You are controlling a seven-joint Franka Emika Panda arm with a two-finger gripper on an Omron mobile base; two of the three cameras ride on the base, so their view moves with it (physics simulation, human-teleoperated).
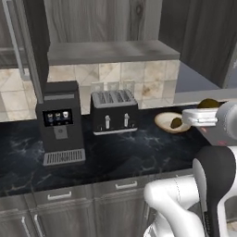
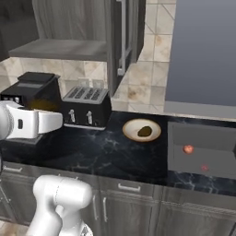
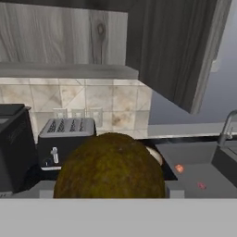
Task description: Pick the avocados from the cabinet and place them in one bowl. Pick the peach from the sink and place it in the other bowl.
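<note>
My gripper (image 1: pixel 208 106) is shut on a dark olive-brown avocado (image 1: pixel 208 102), held in the air above the counter to the right of the tan bowl (image 1: pixel 163 121). That avocado (image 3: pixel 110 166) bulges large at the bottom of the hand view and hides the fingers. A second avocado (image 1: pixel 176 122) lies in the bowl (image 2: pixel 133 124). The cabinet's grey shelf (image 1: pixel 111 51) stands bare above the toaster, its door (image 2: pixel 122 37) swung open. The orange-red peach (image 2: pixel 188 149) rests in the dark sink (image 2: pixel 207 138).
A black toaster (image 1: pixel 113 111) and a black coffee machine (image 1: pixel 58 122) stand on the dark marble counter (image 1: pixel 129 152) left of the bowl. A small reddish spot (image 2: pixel 204 168) lies in the sink near the peach. The faucet (image 3: pixel 227 127) curves up at the right.
</note>
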